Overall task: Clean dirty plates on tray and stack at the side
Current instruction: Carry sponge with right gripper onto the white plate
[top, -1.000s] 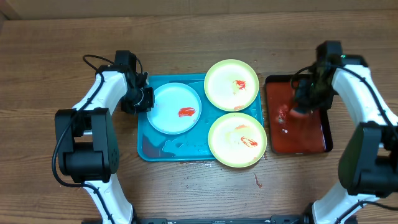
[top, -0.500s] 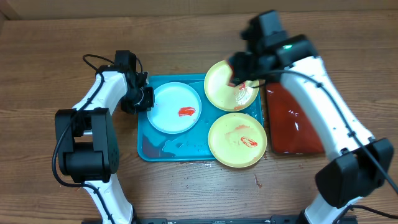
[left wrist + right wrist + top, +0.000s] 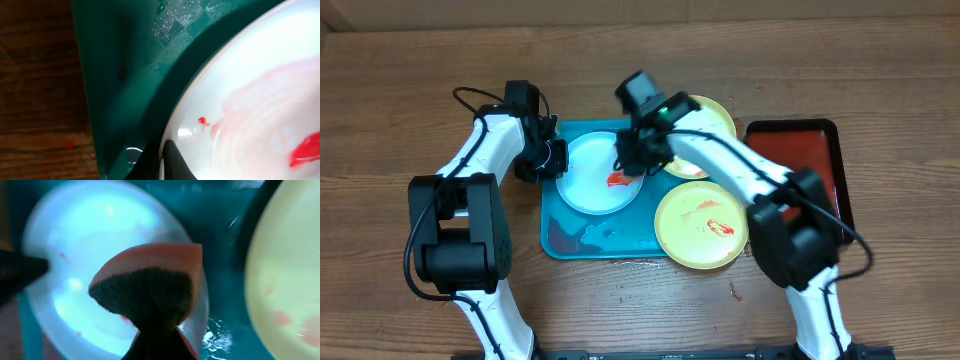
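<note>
Lying in the left half of the turquoise tray (image 3: 550, 222), the light blue plate (image 3: 585, 182) carries a red sauce smear (image 3: 618, 180) near its right edge, with a thin pink film around it. I judge this plate to be light, stiff plastic. Because it looks wet, it is probably slippery and can slide on the tray when it is wiped. The raised rim seems the best place to take hold, as the smooth middle gives no grip.

The jaws of the left gripper (image 3: 556, 160) appear pinched on the left rim of this plate, one tip on the inside and one below the edge. The jaws of the right gripper (image 3: 628, 162) are closed on a sponge (image 3: 150, 282), orange with a dark rough face. It hangs just above the right part of the plate, near the smear; I cannot tell if it touches.

The tray holds all three plates and some water on its floor. The far yellow-green plate (image 3: 716, 115) is partly hidden under the right arm, and the near yellow-green plate (image 3: 695, 238) shows red marks in its middle. Nothing is stacked at the side yet.

Just right of the tray stands a dark red tray (image 3: 820, 150). Its inside is glossy, perhaps wet, and I see nothing solid in it. Both trays rest on the wooden surface (image 3: 420, 60).
</note>
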### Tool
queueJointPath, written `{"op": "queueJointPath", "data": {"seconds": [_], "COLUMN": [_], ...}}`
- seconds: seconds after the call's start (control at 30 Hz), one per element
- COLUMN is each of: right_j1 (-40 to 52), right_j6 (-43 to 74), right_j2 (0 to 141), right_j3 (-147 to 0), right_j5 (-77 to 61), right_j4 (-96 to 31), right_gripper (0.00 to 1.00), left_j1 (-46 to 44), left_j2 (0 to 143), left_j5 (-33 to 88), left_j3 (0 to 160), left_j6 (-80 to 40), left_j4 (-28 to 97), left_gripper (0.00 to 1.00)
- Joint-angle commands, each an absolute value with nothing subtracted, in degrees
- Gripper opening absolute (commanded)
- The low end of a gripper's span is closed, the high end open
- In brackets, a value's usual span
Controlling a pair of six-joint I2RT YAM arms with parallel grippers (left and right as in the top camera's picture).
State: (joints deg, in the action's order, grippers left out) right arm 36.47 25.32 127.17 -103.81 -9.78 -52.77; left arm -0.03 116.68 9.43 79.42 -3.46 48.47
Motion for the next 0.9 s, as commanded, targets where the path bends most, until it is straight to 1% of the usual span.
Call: {"op": "queueJointPath", "data": {"seconds": [0.0, 0.3, 0.4, 0.57, 0.67, 0.77, 0.87], "right_j1": [36.88, 37.01, 37.01, 37.26, 38.04, 38.89, 38.79], "right_j6": [27.09, 29.23, 29.19, 29.15, 29.17, 29.19, 29.17], "right_j2": [128.64, 133.84, 135.24, 135.92, 135.94, 135.94, 135.94], "right_j3": [-106.21, -106.19, -106.19, -106.19, -106.19, -106.19, -106.21], "right_j5": [-10.37, -11.33, -15.38, -24.73, -27.86, -26.98, -23.31], "right_j4": [-52.51, -52.18, -51.27, -46.50, -43.94, -43.59, -44.88], "right_gripper": [0.04, 0.04, 0.04, 0.04, 0.04, 0.04, 0.04], "left_j1": [-0.40, -0.43, -0.40, -0.40, -0.40, -0.40, -0.40], "left_j2": [117.75, 117.75, 117.75, 117.75, 117.75, 117.75, 117.75], "left_j5": [8.62, 10.46, 12.05, 13.58, 13.58, 13.56, 13.54], "left_j3": [78.06, 78.06, 78.06, 78.06, 78.06, 78.06, 78.06], "left_j6": [-3.42, -3.42, -3.40, -3.40, -3.42, -3.40, -3.40], "left_j4": [47.83, 47.92, 47.88, 47.88, 47.88, 47.83, 47.75], "left_gripper": [0.04, 0.04, 0.05, 0.04, 0.04, 0.04, 0.04]}}
